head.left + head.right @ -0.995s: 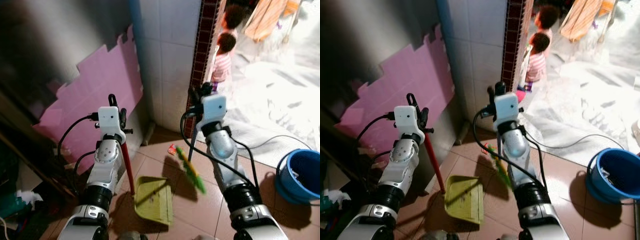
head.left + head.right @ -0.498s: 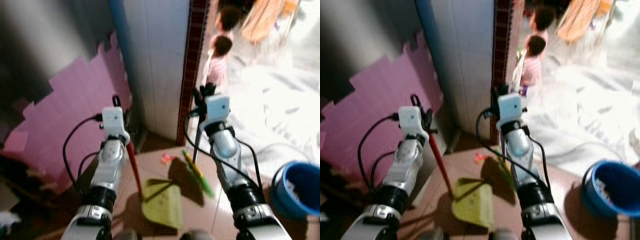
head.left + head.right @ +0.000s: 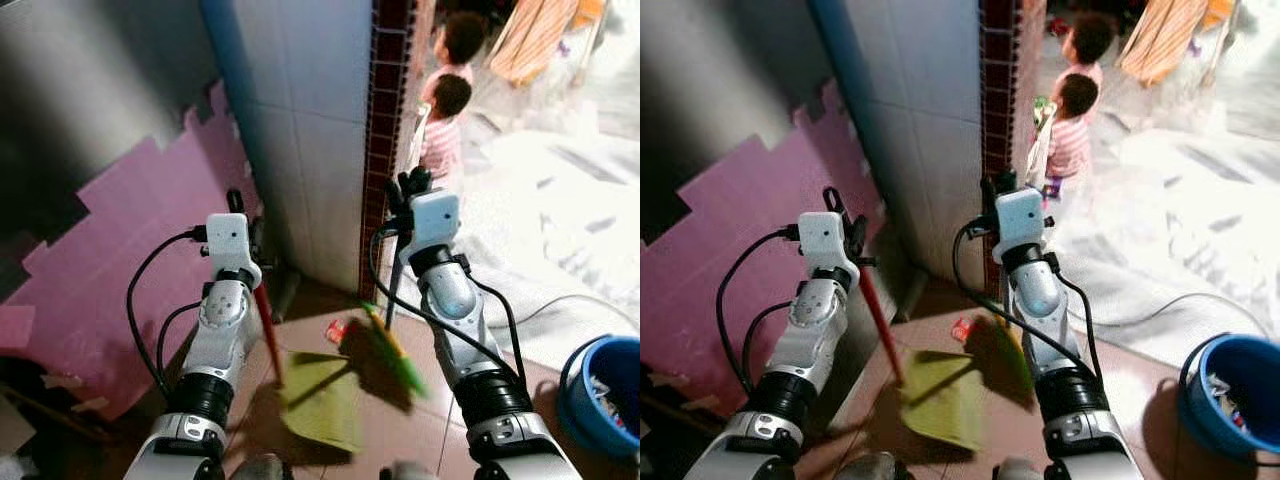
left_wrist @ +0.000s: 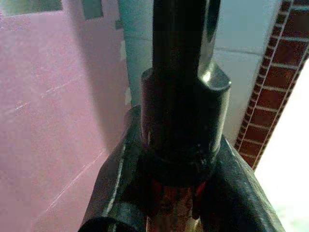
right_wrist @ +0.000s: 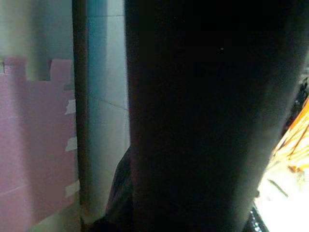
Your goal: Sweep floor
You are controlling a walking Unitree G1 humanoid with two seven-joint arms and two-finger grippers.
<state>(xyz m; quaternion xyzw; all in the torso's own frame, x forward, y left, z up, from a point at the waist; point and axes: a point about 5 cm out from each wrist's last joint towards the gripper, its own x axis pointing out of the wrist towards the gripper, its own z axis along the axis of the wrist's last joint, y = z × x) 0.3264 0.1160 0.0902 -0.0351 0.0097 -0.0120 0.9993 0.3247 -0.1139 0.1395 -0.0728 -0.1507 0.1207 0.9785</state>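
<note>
Pink foam mat (image 3: 110, 250) is fixed to the grey panel beside the tiled wall (image 3: 310, 130). On the floor, the green dustpan (image 3: 325, 398) hangs from the left gripper (image 4: 169, 193), clamped on its red handle (image 3: 268, 335); the right gripper (image 3: 408, 190) grips the broom (image 3: 395, 350), blurred beside a scrap (image 3: 336, 329).

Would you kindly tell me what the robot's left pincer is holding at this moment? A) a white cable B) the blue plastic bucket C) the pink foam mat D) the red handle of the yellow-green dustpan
D: the left pincer is shut on the red handle, which runs down to the yellow-green dustpan on the tiled floor; the left wrist view also shows a black fingertip clamped against the handle's black cap.
</note>
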